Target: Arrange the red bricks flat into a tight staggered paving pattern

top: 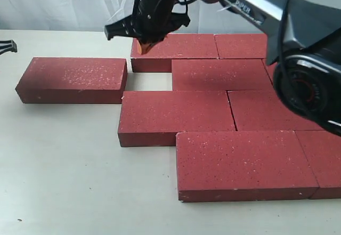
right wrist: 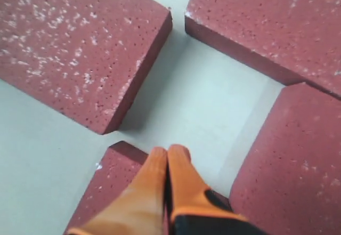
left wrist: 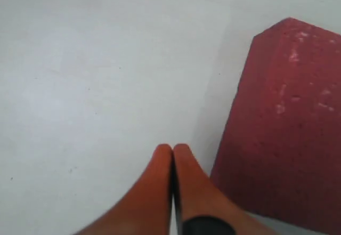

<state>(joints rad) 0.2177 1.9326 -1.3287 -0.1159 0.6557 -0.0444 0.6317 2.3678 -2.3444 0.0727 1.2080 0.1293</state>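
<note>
Red, matte and flecked with white, the red bricks are being shown lying flat on a pale table. Most of them are being presented edge to edge in four staggered rows toward the right of the exterior view, with the joints of each row offset from those of the next.

One lone brick is lying apart on the left, level with the second row. It is being separated from the second-row brick by a gap of bare table. The gap is being bordered behind by the back-row brick and in front by the third-row brick.

The right gripper is being reached across from the right and is being held above this gap. Its orange jaws are being pressed together with nothing between them. In the right wrist view the tips are being seen over the corner of the third-row brick, at the gap's edge; they are not touching it.

The left gripper is being held over bare table, just beside one of the red bricks. Its jaws are likewise being pressed together on nothing.
</note>
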